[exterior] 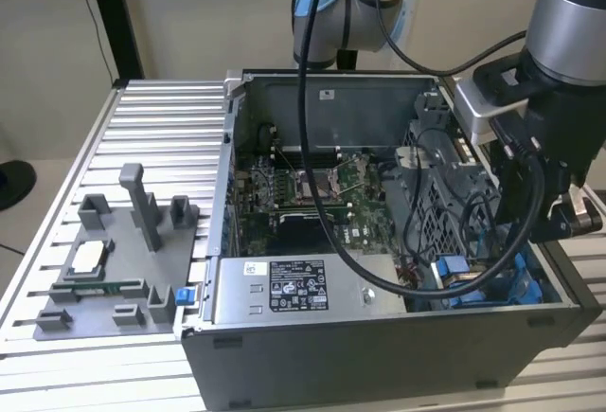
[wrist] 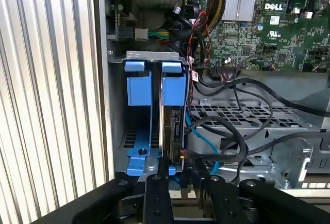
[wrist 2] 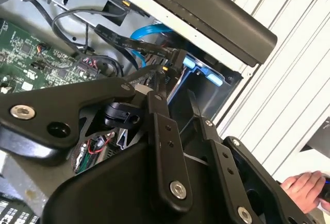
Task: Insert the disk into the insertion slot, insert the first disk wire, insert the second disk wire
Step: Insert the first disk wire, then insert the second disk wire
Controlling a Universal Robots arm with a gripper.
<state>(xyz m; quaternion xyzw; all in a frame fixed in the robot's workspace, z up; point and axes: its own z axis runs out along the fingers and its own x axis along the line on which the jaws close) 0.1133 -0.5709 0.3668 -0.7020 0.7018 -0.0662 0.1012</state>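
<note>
**Blue-railed insertion slot [wrist: 138, 131] filled, wire step in hand**

Shows the disk [wrist: 172, 128] seated edge-on in the slot, at four o'clock of the open case [exterior: 379, 355] in the exterior view. Holds the gripper [wrist: 180, 171] at the slot's mouth, jaws apart, clamped on nothing. Puts a black wire plug [wrist 2: 174, 59] just beyond the fingertips [wrist 2: 155, 100], at the disk's edge; whether seated, cannot tell. Reads as disk insertion done, first wire under way. Calls, probably, for squaring plug to socket and a straight push, clear of loose cables [wrist: 258, 91].

Person's hand [wrist 2: 305, 188] cut off by picture's edge.
</note>
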